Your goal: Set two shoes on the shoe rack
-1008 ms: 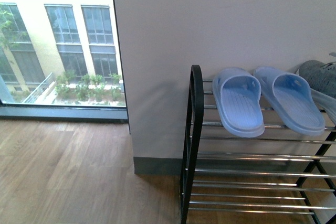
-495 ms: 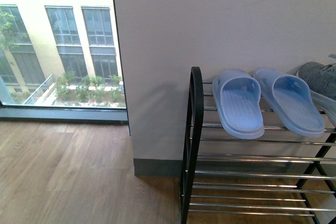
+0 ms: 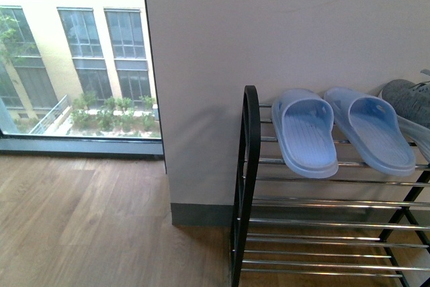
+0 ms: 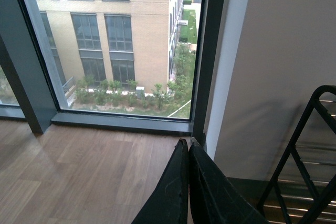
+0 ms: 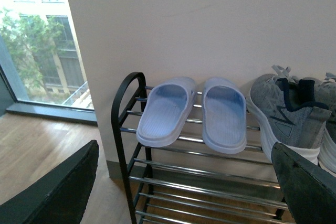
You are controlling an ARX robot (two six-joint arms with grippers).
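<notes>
A black metal shoe rack [image 3: 250,166] with thin chrome rods is seen standing against a pale wall [image 3: 282,25], beside a large window [image 3: 74,52] that looks onto a brick building. On the rack's top tier, a pair of light blue slide sandals [image 3: 306,132] is laid side by side, soles down, toes towards the wall. Just beside the sandals, further from the window, a grey knit sneaker [image 5: 286,114] with a thick white sole and dark lining is set on the same top tier; in the front view only its toe [image 3: 408,101] is shown at the picture's edge. A second sneaker [image 5: 328,90] is partly visible just beyond the first, cut off by the frame, so its full position cannot be told. The lower tiers of the rack are seen as bare rods over a wooden floor [image 3: 80,226].

In the left wrist view, the left gripper [image 4: 188,148] is shown with its two dark fingers pressed together and nothing between them, held over the floor near the window, apart from the rack's end frame [image 4: 310,145]. In the right wrist view, the right gripper [image 5: 184,177] is shown spread wide, its fingers [image 5: 58,192] at either side of the picture, with nothing held, facing the rack and clear of the shoes
</notes>
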